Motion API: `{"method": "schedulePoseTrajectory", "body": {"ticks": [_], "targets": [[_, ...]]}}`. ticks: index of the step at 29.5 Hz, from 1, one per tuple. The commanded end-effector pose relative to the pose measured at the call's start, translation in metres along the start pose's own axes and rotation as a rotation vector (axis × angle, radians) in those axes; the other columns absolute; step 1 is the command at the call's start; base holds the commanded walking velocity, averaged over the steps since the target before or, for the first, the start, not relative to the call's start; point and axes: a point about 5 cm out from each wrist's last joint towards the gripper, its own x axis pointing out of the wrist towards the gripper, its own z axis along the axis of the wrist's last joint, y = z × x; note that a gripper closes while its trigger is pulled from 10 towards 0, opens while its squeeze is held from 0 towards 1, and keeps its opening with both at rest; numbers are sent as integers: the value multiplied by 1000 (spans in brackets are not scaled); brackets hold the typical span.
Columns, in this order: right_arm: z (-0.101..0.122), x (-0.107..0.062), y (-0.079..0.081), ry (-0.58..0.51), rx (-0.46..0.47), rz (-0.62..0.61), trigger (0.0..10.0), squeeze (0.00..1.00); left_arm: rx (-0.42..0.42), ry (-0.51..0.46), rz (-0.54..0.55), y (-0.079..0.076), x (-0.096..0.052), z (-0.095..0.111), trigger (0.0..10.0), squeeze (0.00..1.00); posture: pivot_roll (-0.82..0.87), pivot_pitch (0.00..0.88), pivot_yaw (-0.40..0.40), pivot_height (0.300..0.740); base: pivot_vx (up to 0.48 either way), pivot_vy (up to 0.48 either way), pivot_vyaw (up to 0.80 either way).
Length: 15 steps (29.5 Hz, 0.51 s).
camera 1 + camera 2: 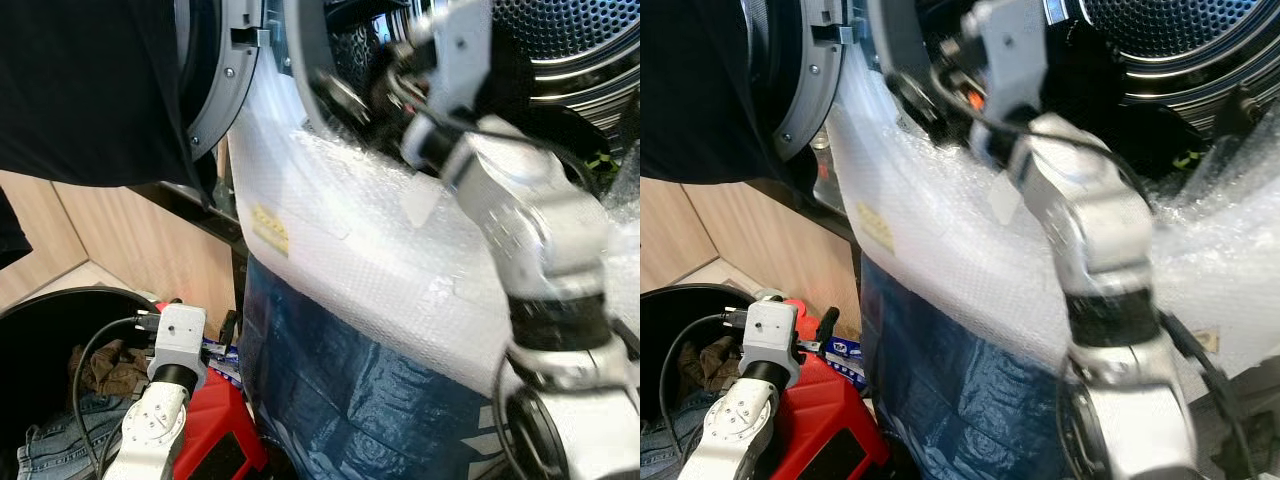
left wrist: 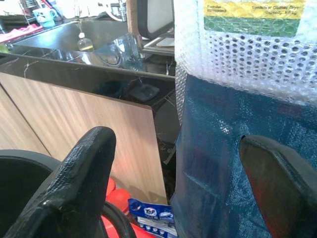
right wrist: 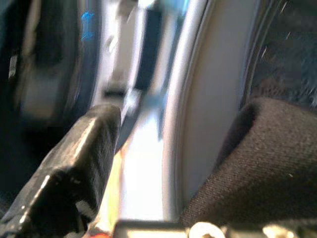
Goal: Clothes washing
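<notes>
left eye view looks down at a front-loading washing machine (image 1: 360,250) wrapped in white bubble wrap, with blue plastic sheeting (image 1: 350,390) covering its lower front. the perforated steel drum (image 1: 565,35) shows at the top right, and the open round door (image 1: 225,75) stands to the left of the opening. the right arm (image 1: 530,240) reaches up across the bubble wrap toward the opening, and its image is blurred. the right gripper (image 3: 168,148) is seen in the right wrist view with a dark garment held in its black fingers (image 3: 74,158); a pale grey curved rim of the machine runs behind them, and the dark dotted drum wall lies beyond the garment. the left arm (image 1: 160,400) hangs low at the bottom left. in the left wrist view the left gripper (image 2: 173,188) has its fingers released and wide apart, holding nothing, pointing at the blue sheeting and a wooden cabinet panel (image 2: 74,129). other clothes (image 1: 60,420), blue denim and a brownish garment, lie in a black basket (image 1: 40,320) on the floor at the bottom left, beside the left arm and well apart from both grippers. a red container (image 1: 215,430) sits between the basket and the machine. a large dark fabric shape (image 1: 90,90) fills the top left corner.
</notes>
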Motion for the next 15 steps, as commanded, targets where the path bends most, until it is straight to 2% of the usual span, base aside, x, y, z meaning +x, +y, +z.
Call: {"method": "schedulePoseTrajectory", "body": {"ticks": [1,2,3,4,5,6,7,8,9,10,11,12,14,15], "targets": [[11,13,-21,-28,-23,-77,10000,0,-1,-10,-9,-2,2,4,10000,0,120,80,-110,740,0,0,0],[14,17,-30,-26,-40,-124,10000,0,-2,-10,-8,-2,2,4,10000,0,124,77,-113,740,0,0,0],[19,16,-59,16,-55,-348,10000,0,-2,-12,-7,-2,3,4,10000,0,128,77,-115,740,0,0,0],[19,16,-59,16,-55,-348,10000,0,-2,-12,-7,-2,3,4,10000,0,128,77,-115,740,0,0,0],[23,5,-87,45,-40,-569,10000,0,-2,-12,-3,-1,2,4,10000,0,127,74,-116,740,0,0,0],[25,-1,-97,51,-25,-647,10000,0,-3,-11,-1,-1,2,4,10000,0,127,74,-116,740,0,0,0],[34,-14,-116,37,-69,-805,10000,0,-3,-11,2,0,1,3,10000,0,130,75,-117,740,0,0,0],[34,-14,-116,37,-69,-805,10000,0,-3,-11,2,0,1,3,10000,0,130,75,-117,740,0,0,0],[50,-28,-130,-7,-139,-938,10000,0,-4,-11,8,1,0,3,10000,0,136,76,-122,740,0,0,0],[57,-34,-136,-29,-154,-994,10000,0,-5,-10,13,1,-1,3,10000,0,133,78,-119,740,0,0,0],[57,-34,-136,-29,-154,-994,10000,0,-5,-10,13,1,-1,3,10000,0,133,78,-119,740,0,0,0],[64,-44,-144,-52,-174,-1084,10000,0,-5,-8,15,2,-1,3,10000,0,127,78,-116,740,0,0,0],[62,-47,-147,-50,-189,-1112,10000,0,-2,-10,8,1,0,3,10000,0,124,79,-115,740,0,0,0],[50,-43,-145,-12,-188,-1082,10000,0,-2,-13,3,0,1,4,10000,0,122,81,-111,740,0,0,0]]}}
